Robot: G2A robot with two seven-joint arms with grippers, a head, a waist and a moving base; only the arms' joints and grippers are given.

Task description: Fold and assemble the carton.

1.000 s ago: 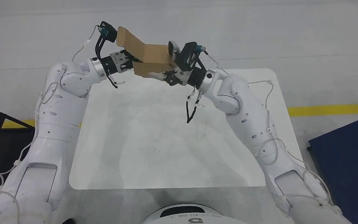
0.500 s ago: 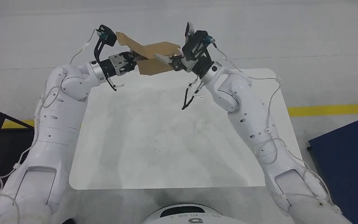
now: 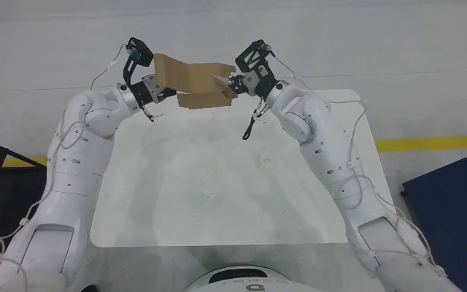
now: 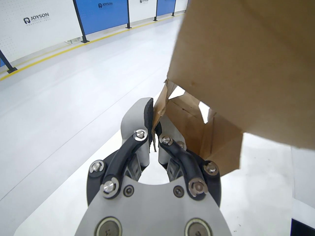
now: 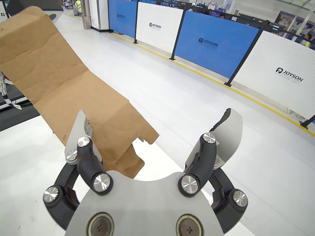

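Matt brown cardboard, dull metal, black plastic.

The carton [image 3: 193, 80] is seen to be made of plain brown cardboard, matt and unprinted, creased and wrinkled across its panels and frayed along one torn edge. The fingers [image 4: 130, 124] of the left gripper [image 4: 153, 121] are formed of smooth silver-grey metal with a dull sheen and are lined with rough black pads [image 4: 148, 114]. The links [image 4: 123, 155] are made of black plastic and fastened with bright polished screws [image 4: 140, 133]. The same materials are found on the right gripper [image 5: 155, 119]. The table [image 3: 219, 190] is topped in smooth white, lightly scuffed.
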